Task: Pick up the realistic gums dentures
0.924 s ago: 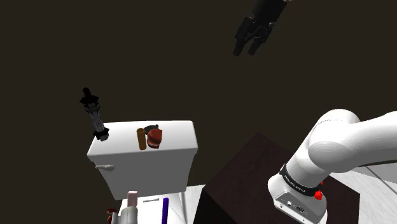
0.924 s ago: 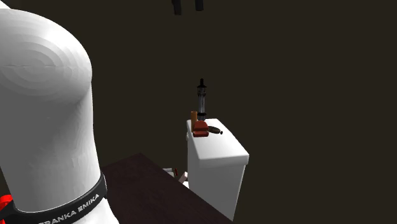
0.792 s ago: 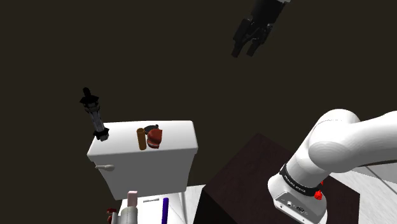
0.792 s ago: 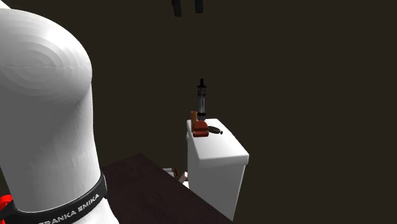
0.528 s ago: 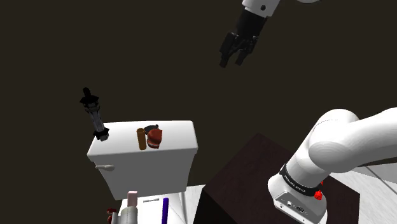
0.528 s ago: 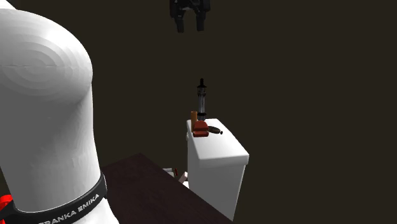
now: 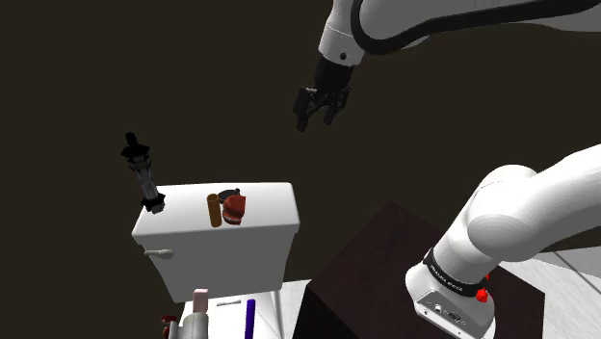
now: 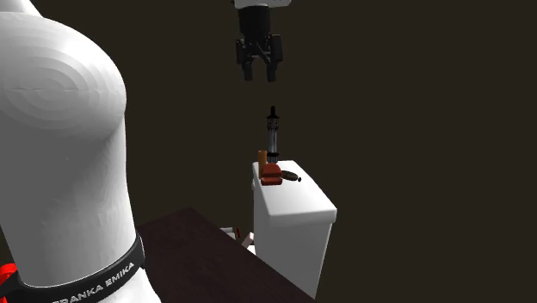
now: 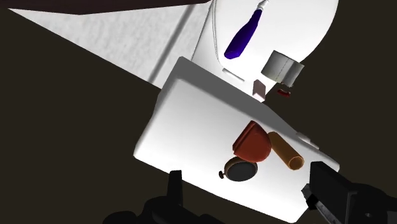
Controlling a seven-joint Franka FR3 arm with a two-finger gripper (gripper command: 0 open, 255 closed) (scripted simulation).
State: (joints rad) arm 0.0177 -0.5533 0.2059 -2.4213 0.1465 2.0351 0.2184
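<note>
1. One gripper (image 8: 260,77) hangs in the air, high above the white toilet tank (image 8: 297,211) and well apart from it. Its two fingers (image 8: 247,69) stand apart, with nothing between them.
2. One set of red dentures (image 9: 252,143) lies on the tank's flat top, near the middle.
3. Three more things are on that top. One orange tube (image 9: 285,151) is just beside the dentures. One dark round thing (image 9: 239,170) is right next to them on another side. One tall black-topped bottle (image 7: 144,173) stands at the end, past the tube.
4. Lower down, past the tank, are one purple bottle (image 9: 242,39) and one grey roll (image 9: 283,65).
5. In the shoulder view the dentures hide most of the dark round thing. The bottom edge cuts off the purple bottle.
6. There the top edge cuts off the white arm (image 7: 433,24), and the bottom edge cuts off the dark stand (image 7: 376,279).
7. In the wrist view one finger is plain to see. The other is hard to tell from the big black bottle shape beside it.
</note>
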